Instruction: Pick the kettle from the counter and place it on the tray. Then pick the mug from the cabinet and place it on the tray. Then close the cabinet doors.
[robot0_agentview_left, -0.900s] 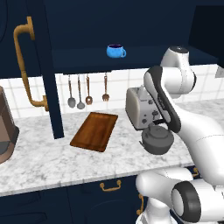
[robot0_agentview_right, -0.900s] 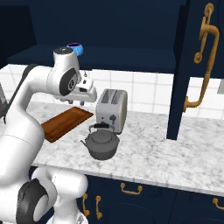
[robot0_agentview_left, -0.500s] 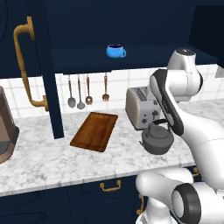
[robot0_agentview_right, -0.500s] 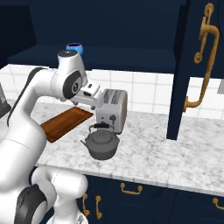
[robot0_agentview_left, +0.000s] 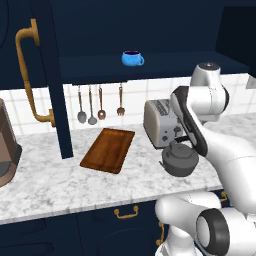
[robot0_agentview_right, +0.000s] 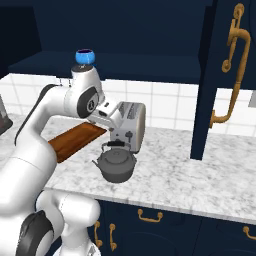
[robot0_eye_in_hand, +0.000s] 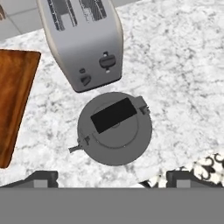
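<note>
Your fingers (robot0_eye_in_hand: 109, 179) stand wide apart, holding nothing; their two dark tips sit at the bottom corners of the hand view, with the kettle (robot0_eye_in_hand: 114, 128) straight ahead of them, centred between the tips. You are above it, looking down on the lid.

Kettle: on the table (robot0_agentview_left: 55, 180), upright, just in front of the toaster (robot0_agentview_left: 161, 122), close to it but apart. The black handle arches over the lid; in the hand view its long axis runs slightly tilted from left to right, roughly along the line joining the two tips. Judgement: to pinch the handle across its thin side, you will likely need to roll the wrist before dropping.

Obstruction: the toaster is the nearest thing to catch on; keep the descent vertical.

Tray (robot0_agentview_left: 108, 149): flat on the table, left of the toaster, bare, near. The path from kettle to tray looks free along the table's front edge.

Mug (robot0_agentview_left: 132, 58): on the cabinet shelf, doors open.
</note>
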